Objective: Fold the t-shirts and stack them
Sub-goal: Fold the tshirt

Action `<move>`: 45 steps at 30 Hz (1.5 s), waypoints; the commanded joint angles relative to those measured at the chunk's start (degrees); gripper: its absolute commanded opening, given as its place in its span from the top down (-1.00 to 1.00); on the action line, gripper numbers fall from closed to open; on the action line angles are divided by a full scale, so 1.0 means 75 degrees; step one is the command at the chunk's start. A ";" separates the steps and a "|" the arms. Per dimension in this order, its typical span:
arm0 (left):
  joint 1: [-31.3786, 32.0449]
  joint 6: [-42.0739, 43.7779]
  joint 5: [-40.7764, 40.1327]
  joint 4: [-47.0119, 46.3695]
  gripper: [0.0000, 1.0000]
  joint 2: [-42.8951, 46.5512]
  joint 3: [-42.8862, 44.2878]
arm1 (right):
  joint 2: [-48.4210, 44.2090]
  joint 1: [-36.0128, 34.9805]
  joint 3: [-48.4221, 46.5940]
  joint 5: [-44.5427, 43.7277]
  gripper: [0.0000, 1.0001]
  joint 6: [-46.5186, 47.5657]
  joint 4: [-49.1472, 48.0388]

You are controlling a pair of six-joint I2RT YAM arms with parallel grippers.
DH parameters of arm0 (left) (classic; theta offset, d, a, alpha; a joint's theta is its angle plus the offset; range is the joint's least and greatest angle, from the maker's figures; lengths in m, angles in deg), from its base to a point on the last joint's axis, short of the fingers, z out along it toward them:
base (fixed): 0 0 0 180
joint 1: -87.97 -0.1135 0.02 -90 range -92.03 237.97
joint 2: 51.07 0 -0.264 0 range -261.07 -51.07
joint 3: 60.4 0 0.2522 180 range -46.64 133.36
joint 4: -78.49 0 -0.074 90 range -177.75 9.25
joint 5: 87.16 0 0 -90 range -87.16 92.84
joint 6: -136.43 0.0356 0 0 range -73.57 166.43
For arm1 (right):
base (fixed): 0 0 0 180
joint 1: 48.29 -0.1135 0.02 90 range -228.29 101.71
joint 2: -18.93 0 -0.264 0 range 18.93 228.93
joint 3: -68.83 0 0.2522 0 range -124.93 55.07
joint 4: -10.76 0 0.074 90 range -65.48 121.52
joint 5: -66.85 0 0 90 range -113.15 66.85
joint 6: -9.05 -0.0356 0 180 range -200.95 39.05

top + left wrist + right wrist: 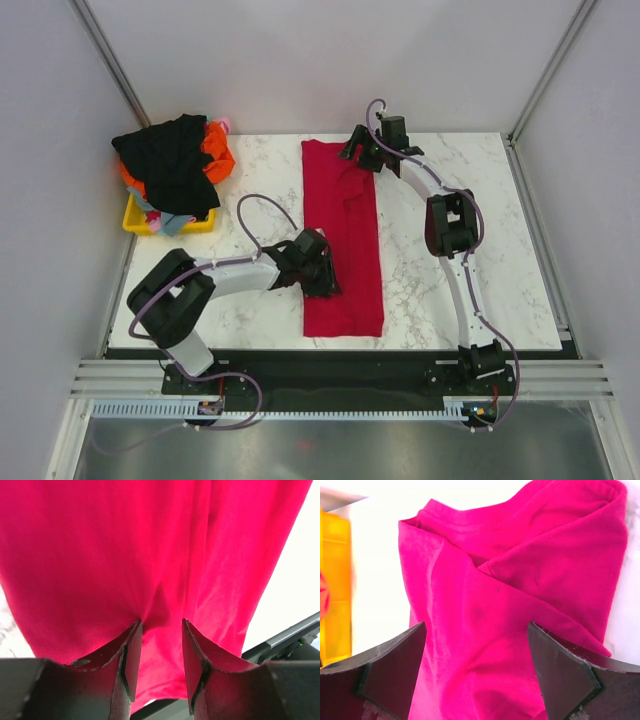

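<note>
A crimson red t-shirt (355, 250) lies folded lengthwise into a long strip down the middle of the marble table. My left gripper (325, 280) rests on its left edge near the front. In the left wrist view its jaws (161, 622) stand partly apart, their tips touching the red cloth (100, 555), which puckers between them. My right gripper (355, 152) hovers over the shirt's far end. There it is open (476, 625) wide above the collar and a folded-in sleeve (520, 580), holding nothing. Other t-shirts sit heaped at the back left, a black one (170, 165) on top of an orange one (216, 155).
The heap rests on a small yellow bin (135, 215), also visible in the right wrist view (335, 580), with a light blue piece (175, 221) hanging over its front. White walls close in the table. A metal rail (330, 378) runs along the near edge.
</note>
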 commanded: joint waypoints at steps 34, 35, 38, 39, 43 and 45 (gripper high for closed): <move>0.0898 -0.0683 -0.1320 0.1043 0.00 0.4889 -0.2967 | -1.2719 -0.4341 1.4023 -0.4024 -0.43 -0.2547 0.1682; 0.0910 -0.0741 -0.1309 0.1020 0.00 0.4935 -0.3037 | -1.2777 -0.4423 1.4188 -0.4001 -0.40 -0.2745 0.1530; 0.0945 -0.0824 -0.1309 0.0996 0.00 0.5041 -0.3190 | -1.2767 -0.4728 1.4645 -0.3907 -0.33 -0.3004 0.1167; 0.0956 -0.0847 -0.1285 0.0961 0.00 0.5053 -0.3225 | -1.2685 -0.4891 1.4809 -0.3918 -0.31 -0.3168 0.1096; 0.1038 -0.0918 -0.1285 0.0809 0.02 0.4971 -0.3400 | -1.2427 -0.5150 1.5091 -0.3895 -0.18 -0.3392 0.0488; 0.1074 -0.1011 -0.1273 0.0680 0.02 0.4959 -0.3506 | -1.2287 -0.5209 1.5080 -0.3942 -0.02 -0.3404 0.0427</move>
